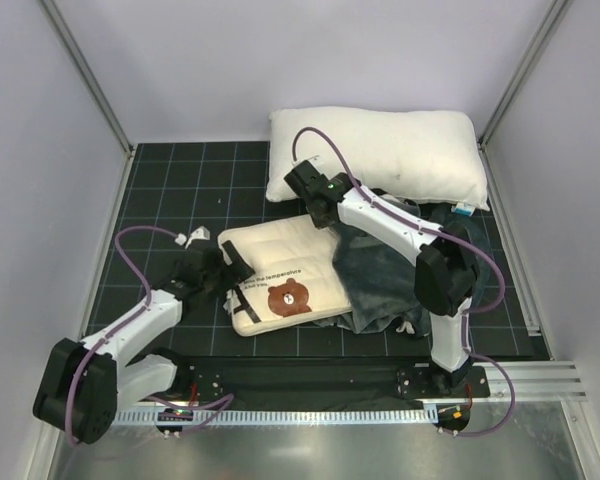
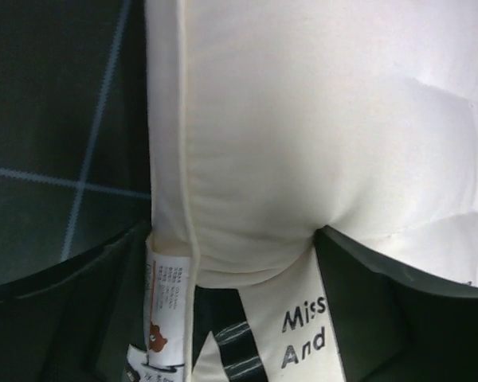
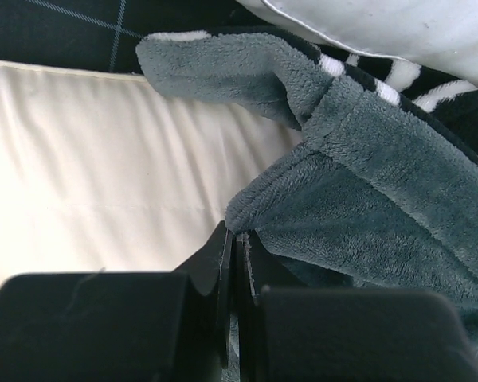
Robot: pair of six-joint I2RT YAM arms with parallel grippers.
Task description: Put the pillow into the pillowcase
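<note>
Cream flat rectangular pillow (image 1: 280,268) with a brown bear face and dark lettering at its near end lies in the middle of the black gridded table mat (image 1: 170,190). It is not inside the plush pillowcase (image 1: 380,280), whose dark grey side lies rumpled just to its right, touching its right edge. The left gripper (image 1: 226,276) sits at the pillow's left edge with its jaws wide apart. In the left wrist view the 2 fingers (image 2: 64,310) stand either side of the pillow's piped edge, with a small white sewn label (image 2: 164,298) hanging beside it. The right gripper (image 1: 318,208) is at the pillow's far right corner, its jaws together and pinched on the grey hem of the pillowcase, which rises in a fold over the cream fabric; zebra stripes show on the fold's far side. A larger, puffier plain white pillow (image 1: 380,150) lies at the far side, touching the pillowcase.
</note>
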